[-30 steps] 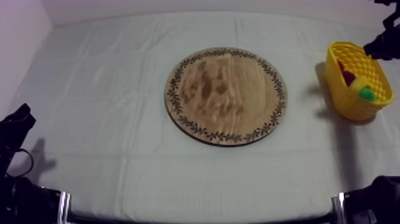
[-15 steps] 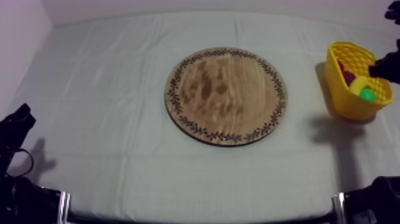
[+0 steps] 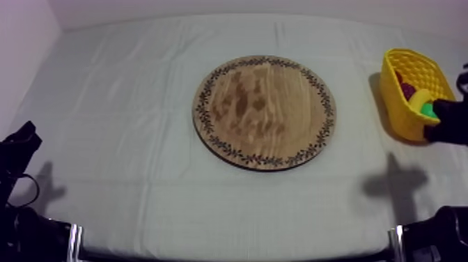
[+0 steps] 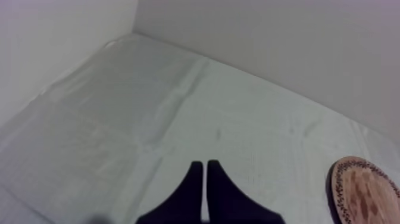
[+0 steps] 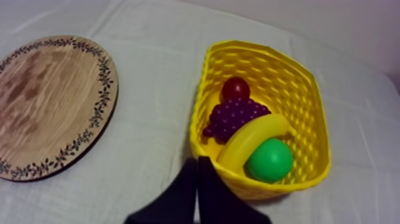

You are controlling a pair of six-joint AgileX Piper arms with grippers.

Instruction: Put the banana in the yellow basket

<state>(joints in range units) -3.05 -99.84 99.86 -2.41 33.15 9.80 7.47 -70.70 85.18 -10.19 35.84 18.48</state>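
The banana [image 5: 256, 138] lies in the yellow basket [image 5: 309, 95], resting across a bunch of grapes [image 5: 235, 118] beside a green fruit [image 5: 269, 159] and a small red fruit [image 5: 236, 88]. My right gripper [image 5: 197, 159] hangs just outside the basket's near wall, fingers together, shut on nothing. From above, the right gripper [image 3: 447, 120] is a dark shape at the front right of the basket [image 3: 395, 97]. The round wooden board [image 3: 264, 111] has nothing on it. My left gripper [image 4: 203, 164] is shut over bare cloth and rests low at the left [image 3: 17, 148].
The board's patterned rim [image 4: 357, 187] shows off to one side of the left gripper. Open cloth lies between the board and the basket and all along the table's front. The basket stands near the table's right edge.
My right arm has drawn back from over the basket's far rim toward the front, ending at the basket's front right. Its shadow slid forward on the cloth. The left arm stayed put.
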